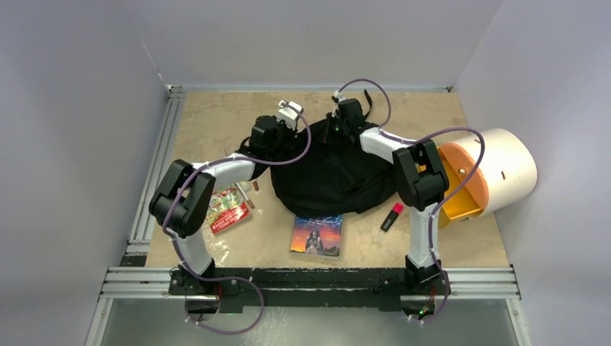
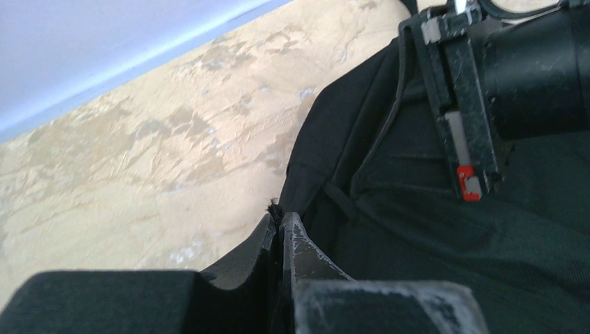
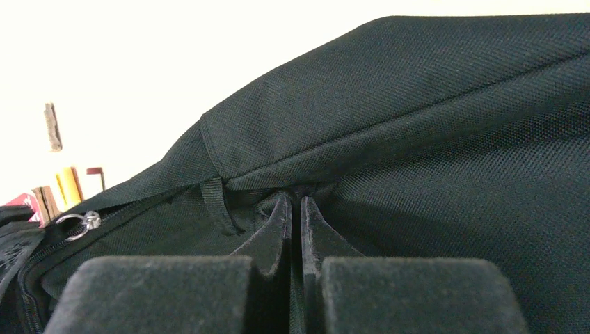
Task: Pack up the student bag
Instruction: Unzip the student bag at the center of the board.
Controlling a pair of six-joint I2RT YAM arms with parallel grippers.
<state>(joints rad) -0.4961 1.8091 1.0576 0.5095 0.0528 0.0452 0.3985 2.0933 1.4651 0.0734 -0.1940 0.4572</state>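
Note:
The black student bag (image 1: pixel 331 176) lies in the middle of the table. My left gripper (image 1: pixel 265 138) is shut on a fold of the bag's fabric at its far left edge; in the left wrist view the gripper (image 2: pixel 281 217) pinches black cloth of the bag (image 2: pixel 431 236). My right gripper (image 1: pixel 339 130) is shut on the bag's fabric at its far top; in the right wrist view the gripper (image 3: pixel 296 203) clamps a seam of the bag (image 3: pixel 417 125), with a zipper pull (image 3: pixel 82 223) to the left. A book (image 1: pixel 317 236) lies in front of the bag.
A cream-and-orange cylinder (image 1: pixel 490 176) lies on its side at the right. A red marker (image 1: pixel 392 216) lies near the right arm. A red snack packet (image 1: pixel 227 209) and small pens (image 1: pixel 245 193) lie left of the bag. Walls enclose the table on three sides.

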